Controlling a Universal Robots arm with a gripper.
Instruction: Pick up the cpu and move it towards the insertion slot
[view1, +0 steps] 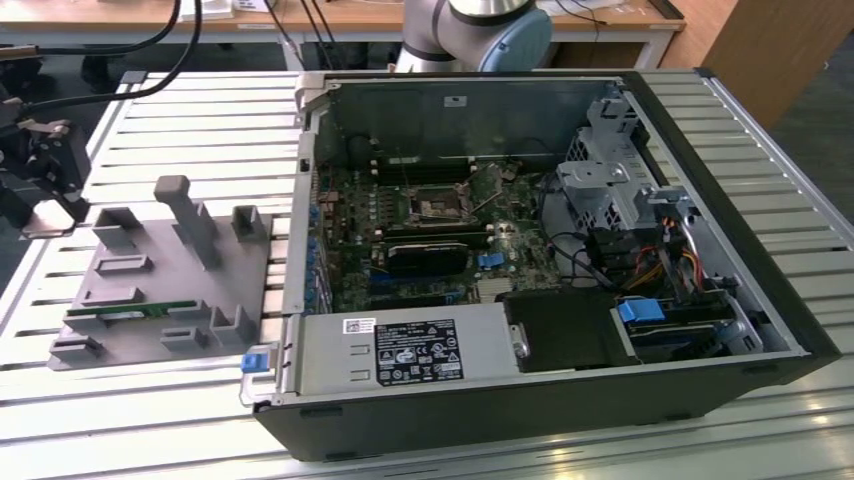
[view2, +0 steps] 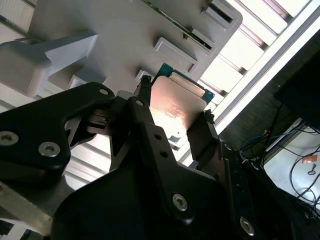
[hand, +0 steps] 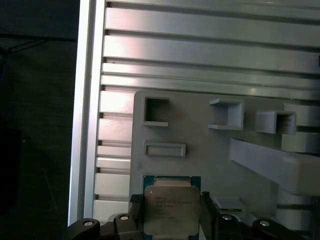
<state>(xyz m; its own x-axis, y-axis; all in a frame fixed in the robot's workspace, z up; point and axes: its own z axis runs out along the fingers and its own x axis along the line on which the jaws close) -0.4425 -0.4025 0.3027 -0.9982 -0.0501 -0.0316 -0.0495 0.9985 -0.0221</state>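
Observation:
In both wrist views my gripper (hand: 171, 218) is shut on the cpu (hand: 171, 210), a flat square chip with a silvery top and a green rim. One black finger (view2: 142, 102) presses one edge and the other finger (view2: 202, 135) presses the opposite edge of the cpu (view2: 177, 107). The chip hangs well above the table, near the grey holder plate's edge. The insertion slot (view1: 438, 205), a dark square socket with a metal frame, lies on the motherboard inside the open computer case, well to the exterior view's right of the holder plate (view1: 160, 290).
The open black computer case (view1: 747, 300) stands on a slatted metal table (view1: 160, 110). The grey plate has raised posts and pockets, and a green memory stick (view1: 114, 312) lies in it. Black hardware (view1: 40, 170) sits at the exterior view's far left. The table edge (hand: 82, 100) drops to dark floor.

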